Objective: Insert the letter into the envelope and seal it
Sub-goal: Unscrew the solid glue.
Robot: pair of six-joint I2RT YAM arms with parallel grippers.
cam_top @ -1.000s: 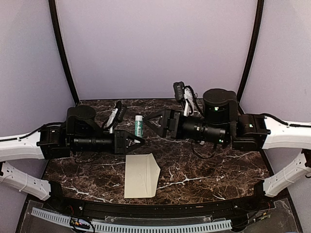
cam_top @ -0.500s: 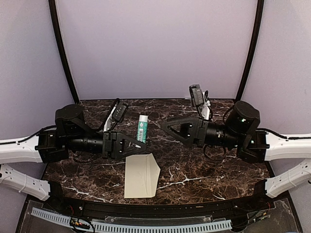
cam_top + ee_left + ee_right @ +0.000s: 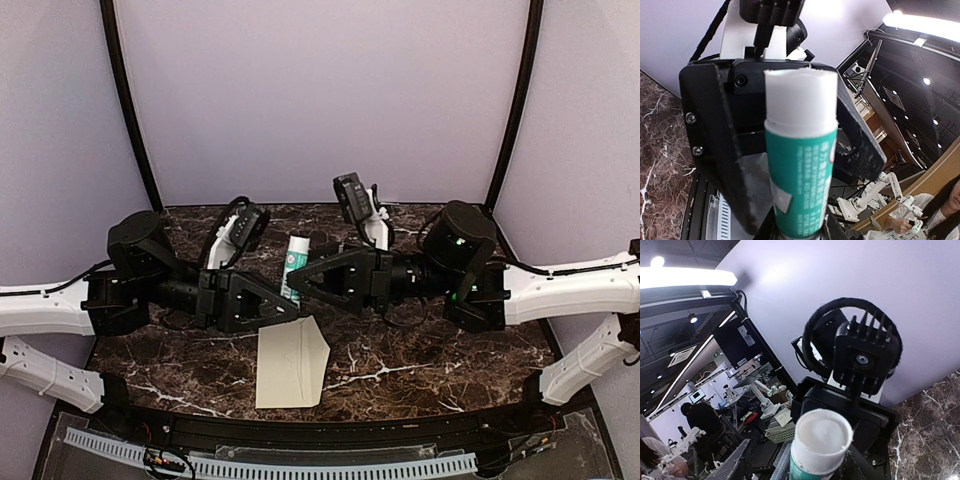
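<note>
The cream envelope [image 3: 290,362] lies flat on the marble table near the front edge, its pointed flap to the right. No separate letter shows. A green glue stick [image 3: 295,262] with a white cap is held upright above the table, behind the envelope. My left gripper [image 3: 284,306] is shut on its lower end; in the left wrist view the glue stick [image 3: 800,165] rises from between my jaws. My right gripper [image 3: 303,281] faces the left one, open, with its fingers [image 3: 715,150] on either side of the stick. In the right wrist view the white cap [image 3: 820,437] fills the gap between the open jaws.
The dark marble table [image 3: 450,350] has a raised black rim along the front. Lilac walls and two black curved posts close in the back and sides. The two arms meet over the table's middle, wrist cameras almost facing each other.
Both grippers have closed in on the glue stick from either side. The left one has taken hold of it and raised it. The right arm swung back, then in again. The envelope has not moved.
</note>
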